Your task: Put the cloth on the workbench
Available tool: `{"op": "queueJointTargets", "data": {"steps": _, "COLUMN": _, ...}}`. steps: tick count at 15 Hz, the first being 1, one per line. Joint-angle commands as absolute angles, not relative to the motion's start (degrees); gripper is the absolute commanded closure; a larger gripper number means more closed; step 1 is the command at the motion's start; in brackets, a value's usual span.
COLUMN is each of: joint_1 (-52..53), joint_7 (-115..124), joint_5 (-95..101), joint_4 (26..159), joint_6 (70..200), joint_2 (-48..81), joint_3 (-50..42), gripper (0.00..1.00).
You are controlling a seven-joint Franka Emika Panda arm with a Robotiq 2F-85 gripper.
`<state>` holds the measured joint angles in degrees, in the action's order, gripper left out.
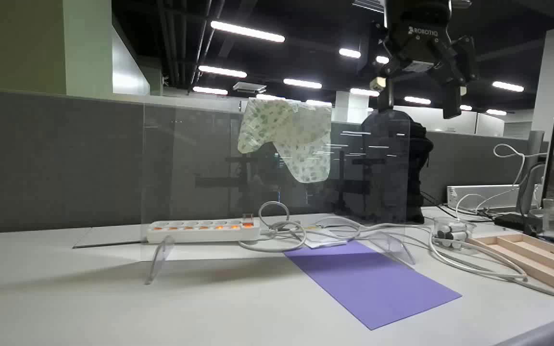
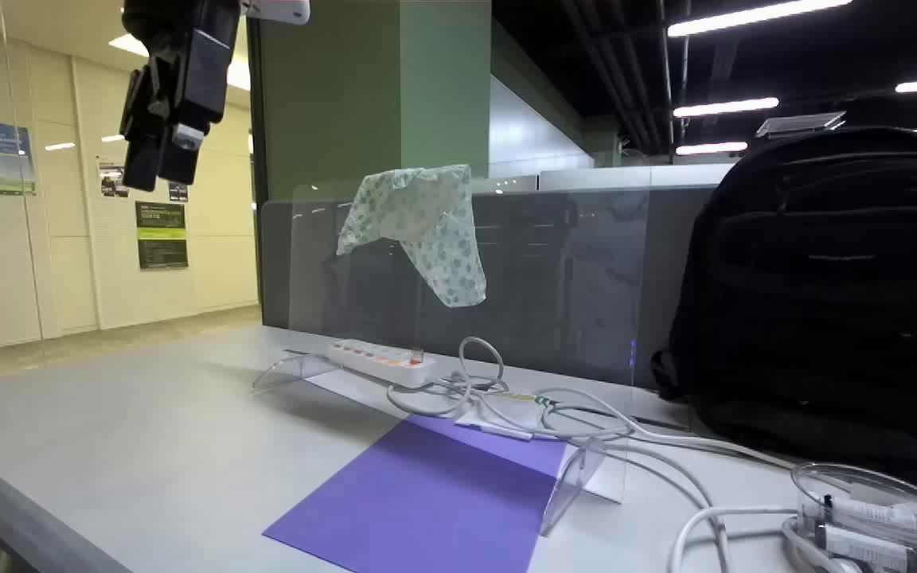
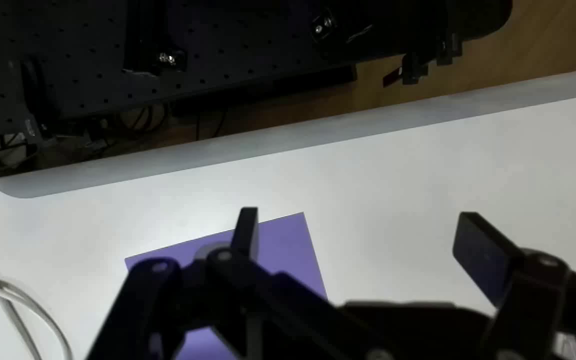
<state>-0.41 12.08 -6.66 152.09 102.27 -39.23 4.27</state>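
In an exterior view, the patterned cloth hangs over the top edge of a clear acrylic panel, well above the white bench. The end effector is apart from it, fingers spread with nothing between them. I would bring it down over the panel's top edge, pinch the fold there, and lift straight up before any sideways travel, so that the panel does not tip on its curved feet.

In an exterior view, the end effector is cut off at the top and shows nearly side-on, so its gap is hard to read there. The cloth has a long flap and a shorter flap; they probably straddle the panel, though see-through plastic makes front and back hard to sort. With the power strip near the foot of the panel, the stretch of bench beside the purple sheet seems the better landing place.

In the wrist view, the fingers stand wide apart above the bench, and the blurred linkage hides part of the sheet. The cloth does not show here, so this camera cannot yet guide the pinch. A white cable runs out of frame at left; the dark perforated plate is dim.
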Motion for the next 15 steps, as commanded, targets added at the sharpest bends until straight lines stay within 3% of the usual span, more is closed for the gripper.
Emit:
{"op": "queueJointTargets", "data": {"steps": 1, "joint_1": -0.43, "joint_7": 12.06, "joint_5": -6.65, "joint_4": 152.02, "joint_6": 102.21, "joint_2": -39.20, "joint_3": 4.26, "gripper": 0.00}}
{"op": "queueJointTargets", "data": {"steps": 8, "joint_1": -0.43, "joint_7": 12.06, "joint_5": -6.65, "joint_4": 152.02, "joint_6": 102.22, "joint_2": -39.21, "joint_3": 4.26, "gripper": 0.00}}
{"op": "queueJointTargets", "data": {"steps": 15, "joint_1": -4.57, "joint_7": 20.81, "joint_5": -9.42, "joint_4": 150.04, "joint_6": 121.35, "joint_2": -35.85, "joint_3": 4.97, "gripper": 0.00}}
